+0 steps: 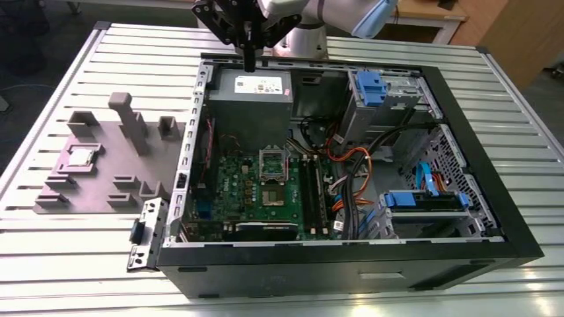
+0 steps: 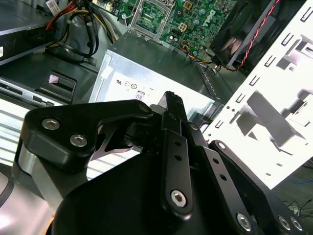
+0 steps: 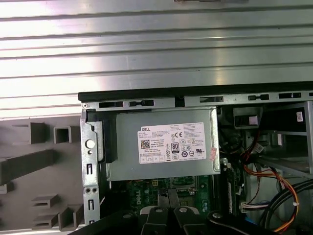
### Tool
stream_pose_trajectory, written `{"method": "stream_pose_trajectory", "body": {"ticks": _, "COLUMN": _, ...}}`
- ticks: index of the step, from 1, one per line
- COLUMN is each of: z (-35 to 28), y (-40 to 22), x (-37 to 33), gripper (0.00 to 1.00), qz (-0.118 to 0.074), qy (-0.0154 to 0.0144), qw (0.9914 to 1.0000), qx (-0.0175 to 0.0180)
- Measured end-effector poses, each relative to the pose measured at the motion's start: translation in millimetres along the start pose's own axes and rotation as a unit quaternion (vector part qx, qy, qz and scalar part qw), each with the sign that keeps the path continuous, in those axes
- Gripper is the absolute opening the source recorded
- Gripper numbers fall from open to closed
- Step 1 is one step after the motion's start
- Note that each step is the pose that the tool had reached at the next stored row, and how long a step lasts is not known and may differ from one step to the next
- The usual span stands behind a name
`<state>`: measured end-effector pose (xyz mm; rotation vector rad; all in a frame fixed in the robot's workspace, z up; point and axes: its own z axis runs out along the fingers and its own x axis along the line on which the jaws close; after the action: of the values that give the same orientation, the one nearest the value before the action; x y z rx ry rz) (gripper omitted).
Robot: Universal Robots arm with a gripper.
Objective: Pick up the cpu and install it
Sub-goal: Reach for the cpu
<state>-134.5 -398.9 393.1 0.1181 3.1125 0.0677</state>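
The cpu [image 1: 81, 156], a small silver square, lies in a recess of the grey fixture plate [image 1: 97, 191] on the exterior view's left, outside the computer case. My gripper [image 1: 250, 65] hangs above the case's far rim, over the power supply [image 1: 251, 99], far from the cpu. Its black fingers [image 2: 173, 103] are pressed together, shut with nothing between them. The motherboard [image 1: 255, 191] lies inside the case with its socket [image 1: 275, 196] bare and the shiny socket frame [image 1: 273, 160] raised beside it.
The open black case [image 1: 352, 264] sits on a slatted aluminium table [image 1: 53, 264]. Blue drive cages [image 1: 370, 86] and orange cables [image 1: 344, 152] crowd the case's right half. Grey upright blocks [image 1: 132, 122] stand on the fixture plate near the cpu.
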Motion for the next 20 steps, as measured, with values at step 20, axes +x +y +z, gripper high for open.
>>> {"method": "stream_pose_trajectory", "body": {"ticks": 20, "z": 0.6, "y": -0.4, "x": 5.7, "gripper": 0.11, "qz": 0.000, "qy": -0.0001, "qw": 1.00000, "qx": -0.0001}}
